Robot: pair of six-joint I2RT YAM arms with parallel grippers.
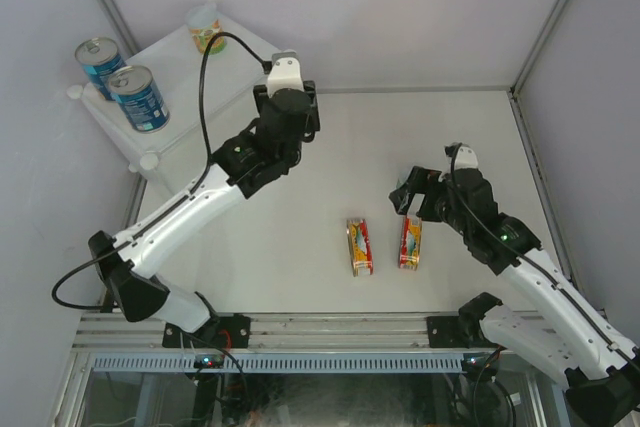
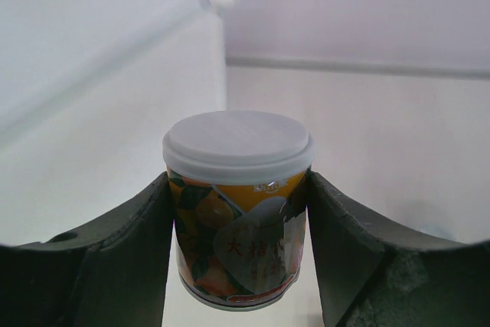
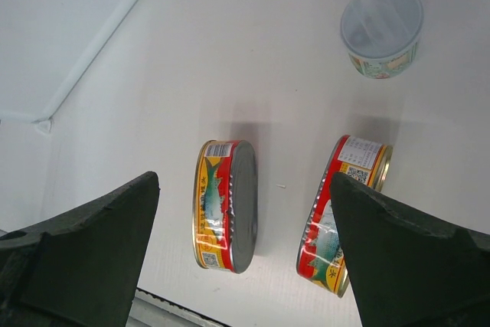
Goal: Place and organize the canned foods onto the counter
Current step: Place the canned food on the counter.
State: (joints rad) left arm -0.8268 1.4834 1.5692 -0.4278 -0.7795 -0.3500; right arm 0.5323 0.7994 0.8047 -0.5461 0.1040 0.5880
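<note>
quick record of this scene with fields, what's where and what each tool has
left tool: shut on orange-label can, beside the counter
right tool: open, empty, above the oval tins
on counter: two blue cans, one small can
on table: both oval tins, on edge, apart; clear-lidded can
not yet on counter: orange-label can, oval tins, clear-lidded can

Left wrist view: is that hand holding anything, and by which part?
The left hand clamps the small orange-labelled can by its side walls, one finger on each side, just below the top.
</note>
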